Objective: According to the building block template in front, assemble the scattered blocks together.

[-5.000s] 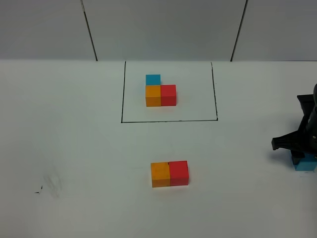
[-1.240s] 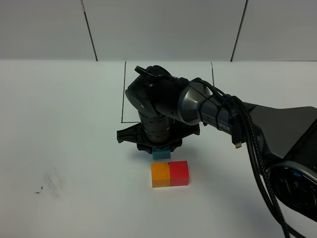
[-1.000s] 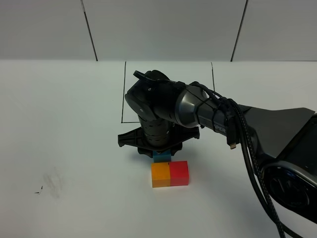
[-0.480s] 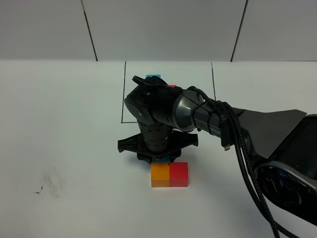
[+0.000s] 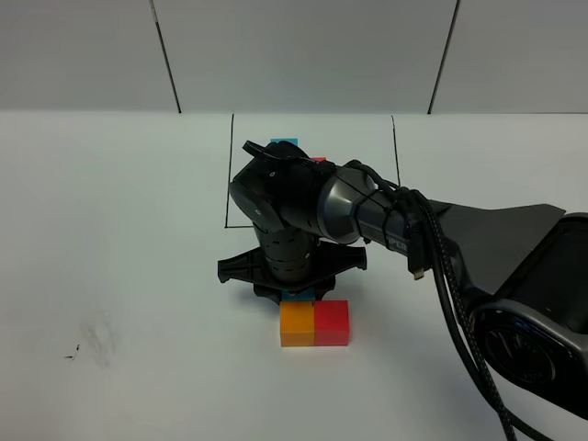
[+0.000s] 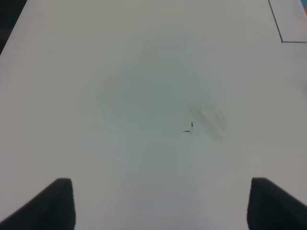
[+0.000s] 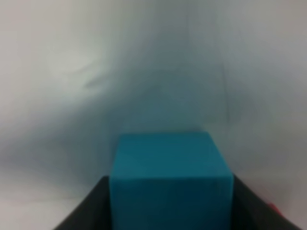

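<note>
An orange cube (image 5: 297, 324) and a red cube (image 5: 332, 322) sit side by side, touching, near the table's front. My right gripper (image 5: 296, 292) reaches across the middle and points down, shut on the light blue cube (image 5: 299, 296). That cube sits directly behind the orange one, only a sliver showing; contact between them is unclear. The right wrist view shows the blue cube (image 7: 170, 175) filling the gap between the dark fingers (image 7: 84, 208). The arm hides most of the template; its blue cube (image 5: 285, 141) and a red edge (image 5: 319, 159) peek out. My left gripper (image 6: 163, 203) is open over bare table.
The template's black drawn rectangle (image 5: 229, 175) lies behind the arm; one of its corners (image 6: 281, 33) shows in the left wrist view. A faint smudge with a small dark mark (image 5: 92, 342) is at the front left. The right arm's cable (image 5: 450, 276) trails to the right.
The right gripper has carried the blue cube left across the table until it sits close behind the orange cube. Over the last half second it hardly moves. The left gripper stays still.
</note>
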Available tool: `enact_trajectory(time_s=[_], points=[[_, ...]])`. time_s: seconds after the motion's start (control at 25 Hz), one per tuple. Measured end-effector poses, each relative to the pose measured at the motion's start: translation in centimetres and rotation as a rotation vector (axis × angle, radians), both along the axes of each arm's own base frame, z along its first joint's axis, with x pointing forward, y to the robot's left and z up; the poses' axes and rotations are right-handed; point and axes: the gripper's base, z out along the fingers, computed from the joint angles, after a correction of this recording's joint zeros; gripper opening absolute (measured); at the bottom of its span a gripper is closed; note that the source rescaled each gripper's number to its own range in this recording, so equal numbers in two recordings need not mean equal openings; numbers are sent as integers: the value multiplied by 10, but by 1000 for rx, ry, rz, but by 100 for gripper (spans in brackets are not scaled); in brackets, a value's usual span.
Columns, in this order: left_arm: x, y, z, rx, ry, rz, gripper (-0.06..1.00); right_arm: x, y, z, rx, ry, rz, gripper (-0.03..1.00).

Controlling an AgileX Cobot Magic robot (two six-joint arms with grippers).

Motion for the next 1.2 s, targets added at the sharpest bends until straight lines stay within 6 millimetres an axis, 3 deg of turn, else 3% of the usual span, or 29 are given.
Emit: enact_trajectory(time_s=[0.44, 0.76, 0.88, 1.0, 1.2], points=[[0, 0, 0, 0, 0, 0, 65, 0, 1, 0, 11, -3, -37, 27], [0, 0, 0, 0, 0, 0, 65, 6, 0, -6, -15, -50, 64, 74], [0, 0, 0, 0, 0, 0, 65, 8, -3, -2, -57, -79, 94, 81], [0, 0, 0, 0, 0, 0, 65, 13, -10, 16, -121, -146, 122, 83], [0, 0, 0, 0, 0, 0, 65, 21, -20, 79, -173, -332, 155, 83]])
